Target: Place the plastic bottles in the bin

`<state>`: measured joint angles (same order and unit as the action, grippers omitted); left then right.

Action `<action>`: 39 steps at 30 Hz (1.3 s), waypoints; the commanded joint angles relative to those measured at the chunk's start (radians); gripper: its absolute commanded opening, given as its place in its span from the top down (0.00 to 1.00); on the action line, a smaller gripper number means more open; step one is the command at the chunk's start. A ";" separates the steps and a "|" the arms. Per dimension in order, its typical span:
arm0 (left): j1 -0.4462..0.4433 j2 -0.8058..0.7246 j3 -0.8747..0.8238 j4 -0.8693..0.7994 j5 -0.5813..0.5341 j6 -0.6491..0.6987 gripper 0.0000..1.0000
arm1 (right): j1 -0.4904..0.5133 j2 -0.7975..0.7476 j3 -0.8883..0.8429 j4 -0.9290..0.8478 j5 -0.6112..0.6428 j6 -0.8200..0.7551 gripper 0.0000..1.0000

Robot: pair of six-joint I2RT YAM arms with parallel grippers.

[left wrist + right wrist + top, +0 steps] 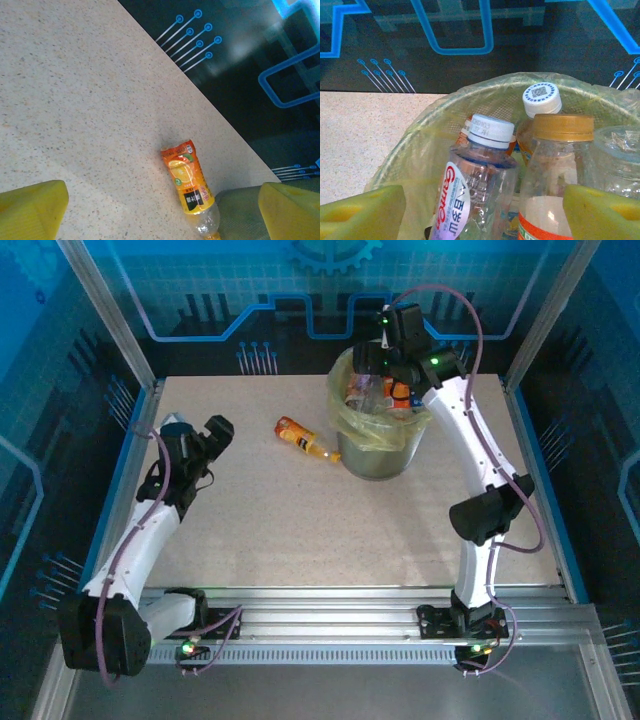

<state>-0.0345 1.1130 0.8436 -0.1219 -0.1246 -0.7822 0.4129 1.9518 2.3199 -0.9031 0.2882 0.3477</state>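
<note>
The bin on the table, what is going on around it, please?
Here plastic bottles are being collected in the bin. The right gripper hangs open over the bin, which already holds several. One orange bottle lies on the table beside the bin. The left gripper is open, pointing at that bottle, not touching it.

A speckled beige table [260, 530] carries a round grey-green bin [382, 464] lined with a yellowish bag [346, 422], standing toward the far right, and one orange-labelled bottle [303, 439] lying on its side just left of the bin.
</note>
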 commanded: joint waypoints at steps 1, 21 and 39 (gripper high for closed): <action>-0.013 0.045 0.064 0.017 0.049 0.030 0.01 | 0.017 -0.051 0.041 -0.021 -0.013 -0.043 0.09; -0.266 0.578 0.394 -0.023 -0.023 -0.075 0.01 | 0.050 -0.505 -0.473 0.052 -0.047 -0.037 0.00; -0.291 0.988 0.756 -0.188 -0.022 -0.159 0.01 | 0.052 -0.697 -0.706 0.078 0.006 0.017 0.00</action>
<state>-0.3191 2.0731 1.5490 -0.2527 -0.1444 -0.9188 0.4519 1.2713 1.6283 -0.8513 0.2810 0.3443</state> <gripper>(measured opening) 0.990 0.996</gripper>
